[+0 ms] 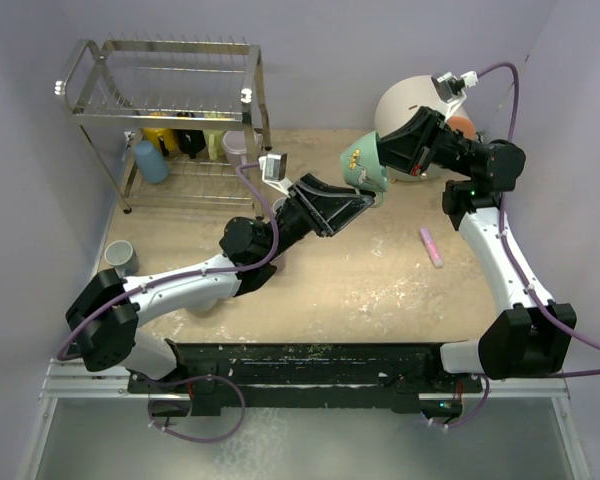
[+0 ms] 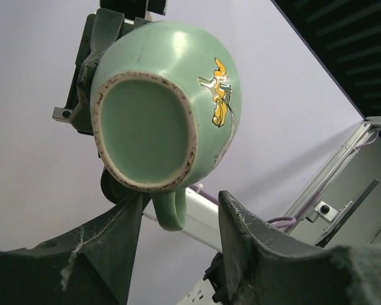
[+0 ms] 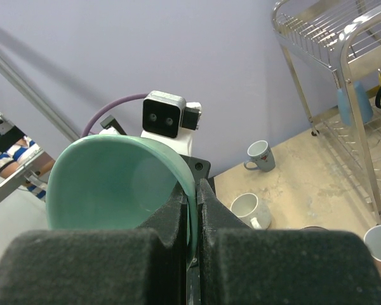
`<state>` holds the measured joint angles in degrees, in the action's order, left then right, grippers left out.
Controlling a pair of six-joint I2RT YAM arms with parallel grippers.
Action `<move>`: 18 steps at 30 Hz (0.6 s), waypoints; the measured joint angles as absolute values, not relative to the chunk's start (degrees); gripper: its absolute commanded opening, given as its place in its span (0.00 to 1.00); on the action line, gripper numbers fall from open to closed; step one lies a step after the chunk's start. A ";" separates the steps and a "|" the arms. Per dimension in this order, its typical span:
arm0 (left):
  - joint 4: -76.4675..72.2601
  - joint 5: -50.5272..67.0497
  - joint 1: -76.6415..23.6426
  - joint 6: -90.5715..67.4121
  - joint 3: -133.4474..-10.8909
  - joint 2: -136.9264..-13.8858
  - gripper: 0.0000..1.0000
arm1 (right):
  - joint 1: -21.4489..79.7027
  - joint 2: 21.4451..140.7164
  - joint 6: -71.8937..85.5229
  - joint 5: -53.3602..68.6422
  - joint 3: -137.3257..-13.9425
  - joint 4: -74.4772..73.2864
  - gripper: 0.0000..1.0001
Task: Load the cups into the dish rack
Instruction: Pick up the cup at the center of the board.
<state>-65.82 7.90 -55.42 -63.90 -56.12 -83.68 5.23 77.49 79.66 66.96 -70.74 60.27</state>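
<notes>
A pale green cup (image 1: 364, 165) with a yellow figure on its side hangs above the table's middle, bottom turned toward my left wrist camera. My right gripper (image 3: 195, 190) is shut on its rim (image 3: 189, 166); in the top view this gripper (image 1: 384, 152) comes from the right. My left gripper (image 2: 181, 219) is open just below the cup (image 2: 165, 95), with the cup's handle (image 2: 171, 213) between its fingers (image 2: 251, 235), close to the left one. The dish rack (image 1: 160, 85) stands far left, with yellow (image 1: 160, 133), black (image 1: 190, 135) and blue (image 1: 150, 162) cups on its lower tier.
A grey cup (image 1: 118, 257) stands near the left table edge, and a white cup (image 3: 249, 210) sits by my left arm. A pink stick (image 1: 431, 247) lies right of centre. A large round cream thing (image 1: 415, 100) stands far right, behind my right gripper.
</notes>
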 measured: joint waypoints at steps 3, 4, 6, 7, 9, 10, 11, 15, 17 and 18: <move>-66.06 7.11 -55.53 -63.92 -56.14 -83.72 0.46 | 5.23 77.49 79.90 66.98 -70.74 60.49 0.00; -66.24 6.96 -55.53 -63.96 -56.14 -83.81 0.44 | 5.23 77.49 79.99 66.98 -70.72 60.58 0.00; -66.48 6.76 -55.55 -63.99 -56.21 -84.14 0.42 | 5.23 77.49 80.07 66.96 -70.57 60.80 0.00; -66.50 6.72 -55.55 -64.05 -56.38 -84.38 0.42 | 5.23 77.49 80.12 66.96 -70.39 60.84 0.00; -66.52 6.70 -55.53 -64.12 -56.88 -85.06 0.42 | 5.23 77.49 80.25 66.92 -70.13 60.84 0.00; -66.57 6.72 -55.55 -64.38 -57.04 -85.38 0.42 | 5.23 77.49 80.31 66.92 -70.02 60.84 0.00; -66.59 6.72 -55.55 -64.49 -57.12 -85.58 0.41 | 5.23 77.49 80.38 66.89 -69.93 60.84 0.00; -66.83 6.79 -55.55 -65.30 -57.52 -86.48 0.23 | 5.23 77.49 80.40 66.78 -69.82 60.99 0.00; -67.31 6.83 -55.55 -65.65 -57.56 -86.65 0.17 | 5.23 77.49 80.38 66.78 -69.76 60.99 0.00; -67.55 6.83 -55.59 -65.54 -57.65 -86.65 0.12 | 5.23 77.49 80.47 66.72 -69.69 60.99 0.00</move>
